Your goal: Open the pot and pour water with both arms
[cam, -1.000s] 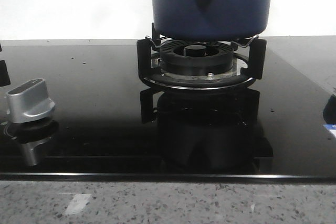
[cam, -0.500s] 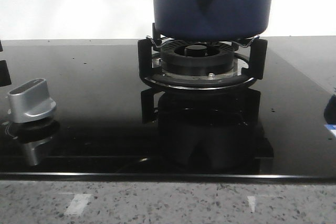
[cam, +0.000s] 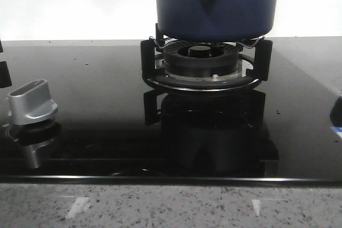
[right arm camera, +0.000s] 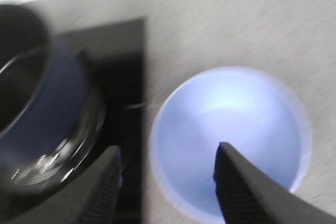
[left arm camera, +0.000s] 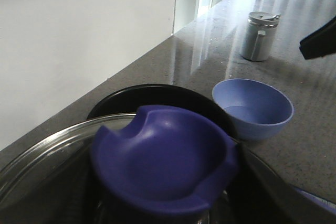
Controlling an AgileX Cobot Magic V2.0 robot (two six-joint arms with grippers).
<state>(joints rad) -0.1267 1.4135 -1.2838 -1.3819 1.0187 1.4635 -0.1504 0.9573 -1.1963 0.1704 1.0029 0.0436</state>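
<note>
The dark navy pot [cam: 216,4] stands on the burner ring, its top cut off by the front view's edge. In the left wrist view the glass lid [left arm camera: 47,150] with its purple-blue knob [left arm camera: 165,161] fills the foreground, offset from the pot's black rim [left arm camera: 157,92] behind it. My left gripper's fingers are hidden by the knob, and the lid appears to be held by it. My right gripper [right arm camera: 168,149] is open and empty, hovering over the edge of the hob and a light blue bowl [right arm camera: 231,129]. The pot [right arm camera: 50,103] is blurred beside it.
A silver control knob [cam: 31,102] sits on the black glass hob [cam: 96,105] at the left. The blue bowl [left arm camera: 253,107] and a metal shaker [left arm camera: 259,36] stand on the grey counter [left arm camera: 310,129] past the pot. A dark shape [left arm camera: 320,40] hangs above the counter.
</note>
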